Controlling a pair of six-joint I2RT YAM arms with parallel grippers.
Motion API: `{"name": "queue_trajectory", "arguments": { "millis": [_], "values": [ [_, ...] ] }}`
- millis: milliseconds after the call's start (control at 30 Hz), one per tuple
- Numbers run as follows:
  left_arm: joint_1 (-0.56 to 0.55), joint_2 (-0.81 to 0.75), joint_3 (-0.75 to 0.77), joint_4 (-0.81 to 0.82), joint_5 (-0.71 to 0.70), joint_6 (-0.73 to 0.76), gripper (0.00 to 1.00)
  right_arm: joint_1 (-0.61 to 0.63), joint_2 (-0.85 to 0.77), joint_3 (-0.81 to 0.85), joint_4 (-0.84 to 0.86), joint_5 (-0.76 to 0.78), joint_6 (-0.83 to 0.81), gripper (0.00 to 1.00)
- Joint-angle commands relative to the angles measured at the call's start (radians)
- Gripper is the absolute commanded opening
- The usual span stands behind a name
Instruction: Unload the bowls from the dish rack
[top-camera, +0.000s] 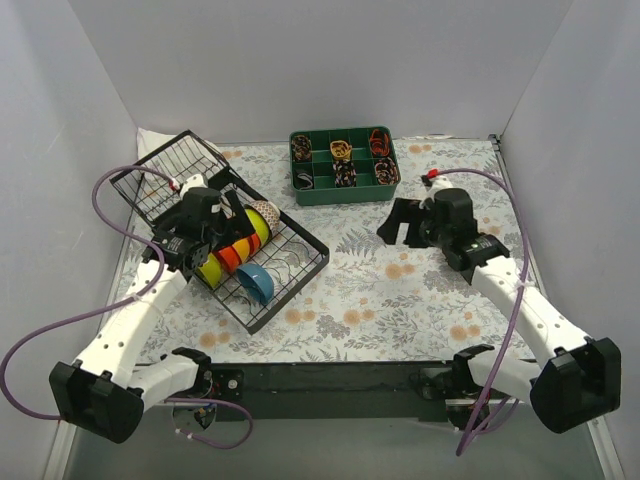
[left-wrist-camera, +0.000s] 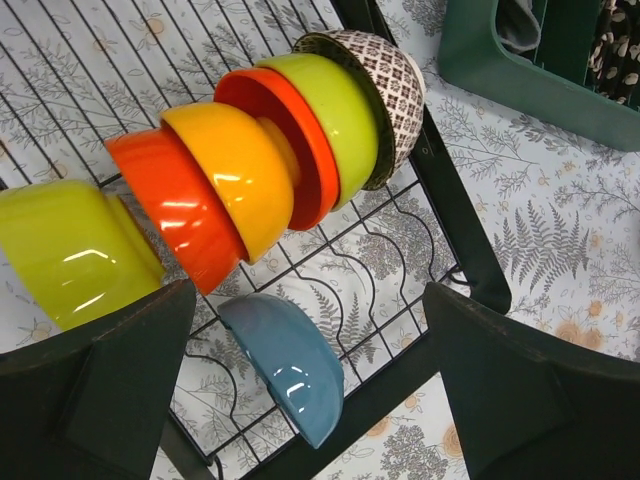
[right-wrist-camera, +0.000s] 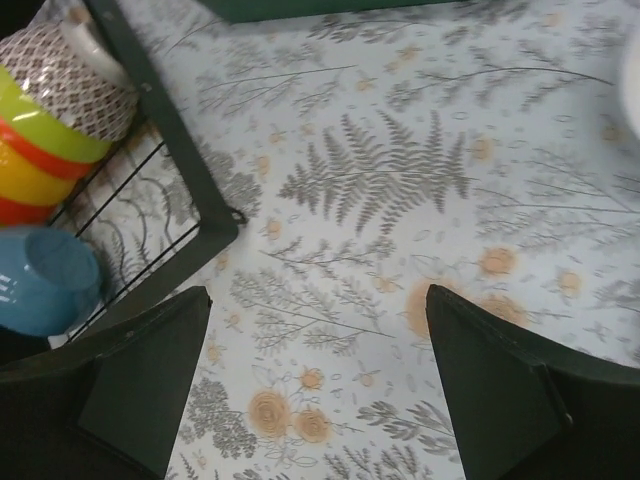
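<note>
The black wire dish rack (top-camera: 300, 262) lies at the left of the table. A row of bowls (top-camera: 238, 245) leans in its slots. In the left wrist view they run lime (left-wrist-camera: 70, 250), orange-red (left-wrist-camera: 175, 215), yellow-orange (left-wrist-camera: 235, 170), red (left-wrist-camera: 290, 150), lime (left-wrist-camera: 340, 110) and mosaic-patterned (left-wrist-camera: 395, 80). A blue bowl (left-wrist-camera: 290, 360) stands on edge apart from them near the rack's front rail. My left gripper (left-wrist-camera: 310, 400) hovers open above the row of bowls, touching nothing. My right gripper (right-wrist-camera: 315, 390) is open and empty over the floral cloth, right of the rack corner (right-wrist-camera: 190, 190).
A green divided tray (top-camera: 345, 185) with small items stands at the back centre. The rack's tilted wire panel (top-camera: 165, 175) rises at the far left. Grey walls close in both sides. The right wrist view also shows the blue bowl (right-wrist-camera: 45, 280).
</note>
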Motion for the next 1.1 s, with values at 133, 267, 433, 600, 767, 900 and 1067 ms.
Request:
{"name": "queue_trajectory", "arguments": {
  "millis": [133, 267, 433, 600, 767, 900, 1067],
  "values": [
    [0.017, -0.128, -0.047, -0.096, -0.03, -0.058, 0.98, 0.289, 0.153, 0.101, 0.258, -0.104, 0.035, 0.98],
    [0.016, -0.169, -0.062, -0.129, -0.027, -0.085, 0.98, 0.404, 0.273, 0.153, 0.341, -0.151, 0.044, 0.98],
    [0.016, -0.212, -0.076, -0.153, -0.013, -0.11, 0.98, 0.523, 0.397, 0.243, 0.406, -0.184, 0.072, 0.98],
    [0.016, -0.249, -0.076, -0.176, -0.007, -0.11, 0.98, 0.603, 0.526, 0.326, 0.413, -0.207, 0.069, 0.99],
    [0.016, -0.28, -0.076, -0.191, 0.01, -0.113, 0.98, 0.654, 0.623, 0.4, 0.413, -0.208, 0.07, 0.99],
    [0.016, -0.298, -0.078, -0.207, 0.014, -0.113, 0.98, 0.675, 0.675, 0.432, 0.41, -0.188, 0.073, 0.99],
    [0.016, -0.315, -0.067, -0.21, 0.02, -0.107, 0.98, 0.686, 0.73, 0.461, 0.406, -0.148, 0.067, 0.98]
  ]
}}
